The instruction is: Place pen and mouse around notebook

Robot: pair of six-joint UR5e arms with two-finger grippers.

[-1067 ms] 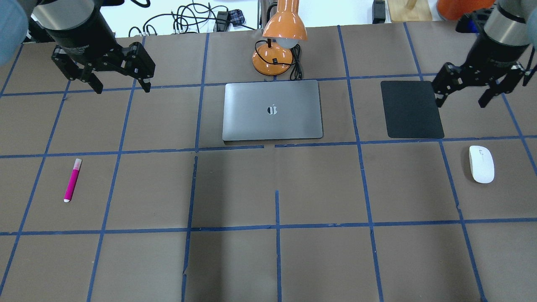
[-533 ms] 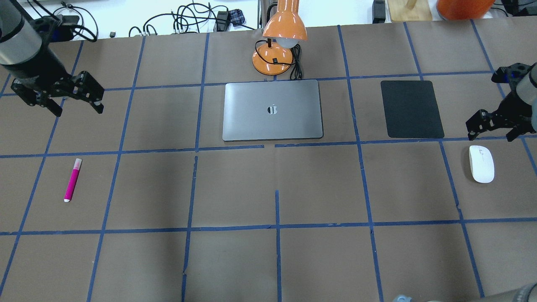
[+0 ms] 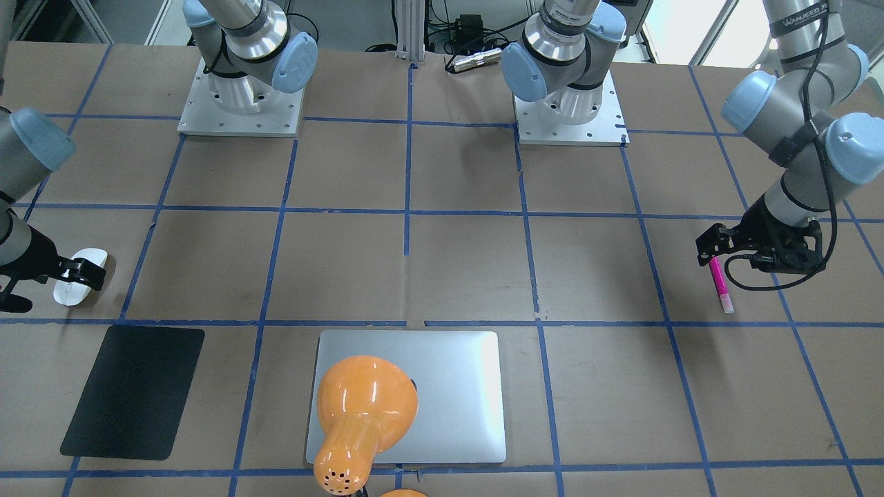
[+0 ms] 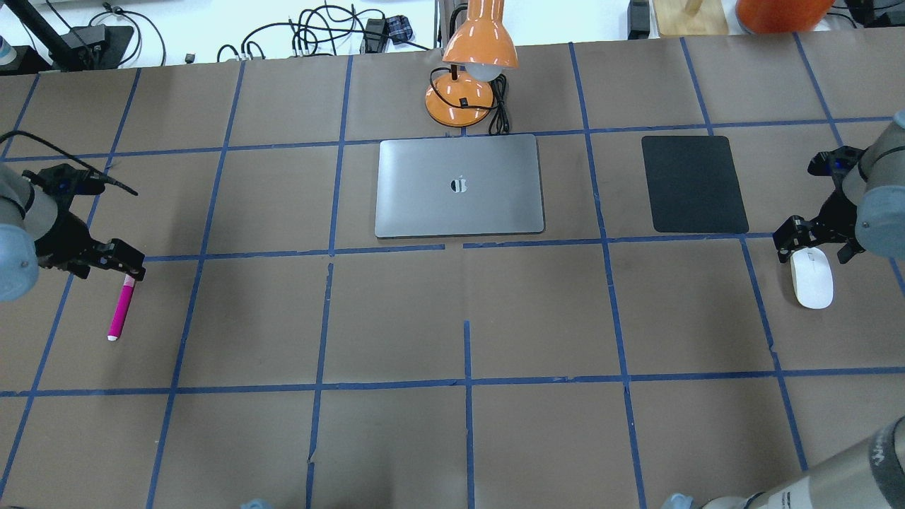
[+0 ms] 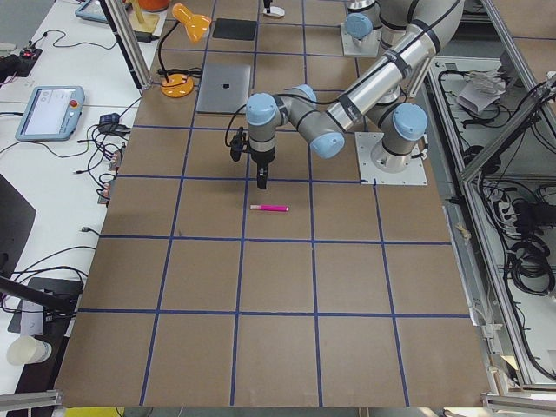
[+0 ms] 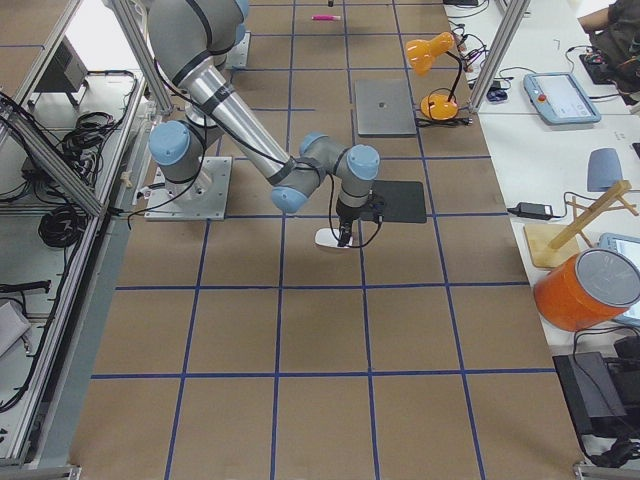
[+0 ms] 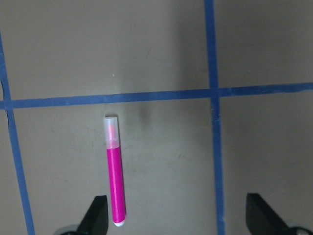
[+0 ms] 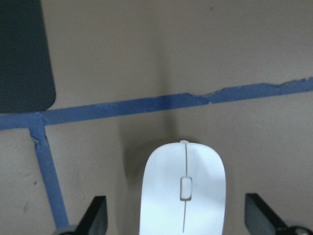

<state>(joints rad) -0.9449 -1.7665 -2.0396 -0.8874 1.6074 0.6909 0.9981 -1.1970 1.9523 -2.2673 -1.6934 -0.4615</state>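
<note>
1. Step in hand, as I judge it: the reach for both pick-ups. Nothing is lifted. The pen (image 4: 120, 311) and mouse (image 4: 812, 277) lie flat on the table (image 4: 466, 318), each well apart from the notebook (image 4: 459, 185).
2. Left jaws: released, spread wide, empty, hanging over the pen's pale cap end. In the wrist view the pen sits close by one tip, not midway.
3. Right jaws: released and empty, low over the mouse's far end. In the wrist view the mouse lies roughly midway between the tips. Contact: cannot tell.
4. Pen: left part of the table. Its long axis runs near-to-far from the robot, slightly tilted, with the cap end pointing away from the robot. The axis crosses the closing line of the left jaws, which suits a pinch across the barrel.
5. Mouse: right part of the table, near a corner of the black mat (image 4: 693, 184), not touching it. Its long axis also runs near-to-far, slightly tilted. The end with the small grey mark points away from the robot.
6. Next move, by my judgement:
   - Left: shift sideways to centre the pen, then drop almost to the table and pinch.
   - Right: descend and clench across the width; the glossy shell may slip.
   - Carry each to beside the notebook, keeping clear of the orange lamp (image 4: 481, 42) behind it.
</note>
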